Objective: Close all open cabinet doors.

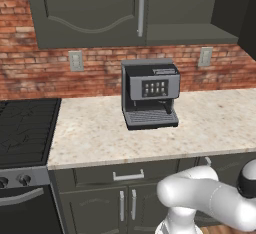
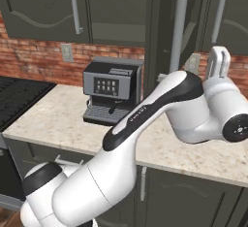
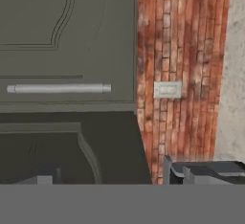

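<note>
open cabinet door (image 2: pixel 162 32) juts edge-on over the counter (image 2: pixel 58 119); likely stiff, hinged, light. push its flat panel beside the bar handle (image 2: pixel 178 32). gripper (image 2: pixel 218 61) jaws: cannot tell.

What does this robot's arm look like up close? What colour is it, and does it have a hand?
The arm is made of smooth, rounded glossy white segments with dark, near-black bands and round caps at the joints, and no loose cables. Its hand is a gripper with two small dark, blocky finger tips, seen in the hand view. I can see small lettering on one dark band.
</note>
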Controlling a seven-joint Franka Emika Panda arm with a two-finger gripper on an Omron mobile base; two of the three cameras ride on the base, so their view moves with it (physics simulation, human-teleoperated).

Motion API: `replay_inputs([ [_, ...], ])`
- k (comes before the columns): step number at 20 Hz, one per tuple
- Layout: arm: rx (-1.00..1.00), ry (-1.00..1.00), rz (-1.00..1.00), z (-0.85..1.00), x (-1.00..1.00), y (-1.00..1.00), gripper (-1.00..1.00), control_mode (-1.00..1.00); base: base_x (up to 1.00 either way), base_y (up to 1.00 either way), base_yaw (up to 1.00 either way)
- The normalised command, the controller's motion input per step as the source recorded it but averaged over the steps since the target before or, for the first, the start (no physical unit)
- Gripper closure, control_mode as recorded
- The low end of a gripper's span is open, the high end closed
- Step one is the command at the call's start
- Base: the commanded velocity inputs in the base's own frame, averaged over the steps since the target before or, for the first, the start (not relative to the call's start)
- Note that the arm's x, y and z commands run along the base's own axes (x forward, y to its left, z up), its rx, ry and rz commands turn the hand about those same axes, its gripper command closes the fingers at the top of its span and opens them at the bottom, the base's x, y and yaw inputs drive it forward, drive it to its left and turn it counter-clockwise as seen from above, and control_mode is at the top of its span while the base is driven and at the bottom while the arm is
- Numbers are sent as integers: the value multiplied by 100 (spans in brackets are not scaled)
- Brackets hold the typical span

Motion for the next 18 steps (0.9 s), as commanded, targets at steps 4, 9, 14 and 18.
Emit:
replay_inputs([
  [4, -7, -12, 8, 18, 8, 1, -100, -100, 0, 0, 0],
  [9, -9, -19, 10, 9, 0, 9, -100, -100, 0, 0, 0],
  [14, -12, -12, 7, 2, 1, 31, -100, -100, 0, 0, 0],
  [18, -13, -9, 8, 0, 5, 35, -100, -100, 0, 0, 0],
])
